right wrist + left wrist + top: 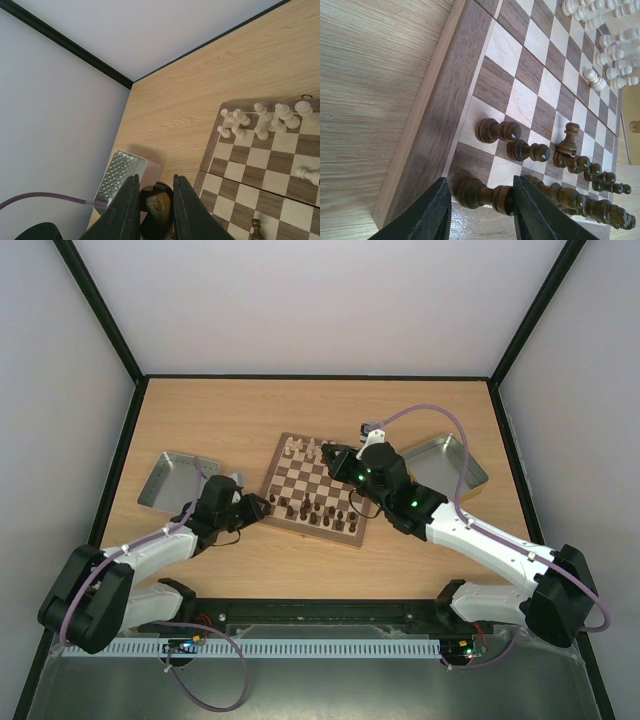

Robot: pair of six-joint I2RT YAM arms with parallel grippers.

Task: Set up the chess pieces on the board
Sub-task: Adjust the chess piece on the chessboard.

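Board (318, 495) mid-table; cream pieces (280, 112) on far rows, dark pieces (320, 512) near.
My right gripper (155, 182) clamped on dark piece (156, 206) over board.
My left gripper (480, 181) apart, facing corner piece (482, 194).
Chessmen likely light, rigid, smooth, tippy: pinch mid-stem, gently.

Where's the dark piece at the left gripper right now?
Left wrist view: the dark brown turned wooden chess piece stands on the checkered wooden chessboard's near-left corner square, straddled by the left gripper.
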